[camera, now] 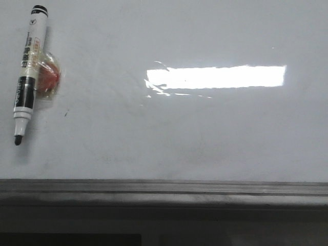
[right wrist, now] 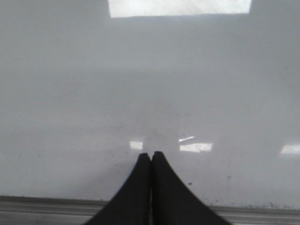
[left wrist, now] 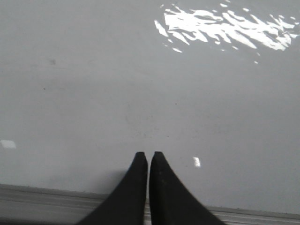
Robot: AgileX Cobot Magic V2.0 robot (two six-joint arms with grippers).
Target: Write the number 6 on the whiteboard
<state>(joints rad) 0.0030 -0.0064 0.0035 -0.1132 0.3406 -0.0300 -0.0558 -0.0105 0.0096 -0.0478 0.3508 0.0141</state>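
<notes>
The whiteboard is a glossy pale grey board with a bright rectangular reflection. No number 6 shows on it in any view. A black-and-white marker pen lies uncapped at the far left of the board, tip toward the near edge, beside a red object in clear wrap. My left gripper is shut and empty over the board near its frame. My right gripper is shut and empty over the board near its frame. Neither gripper shows in the front view.
The board's dark grey frame edge runs along the near side; it also shows in the left wrist view and the right wrist view. Faint smudges and specks mark the board surface.
</notes>
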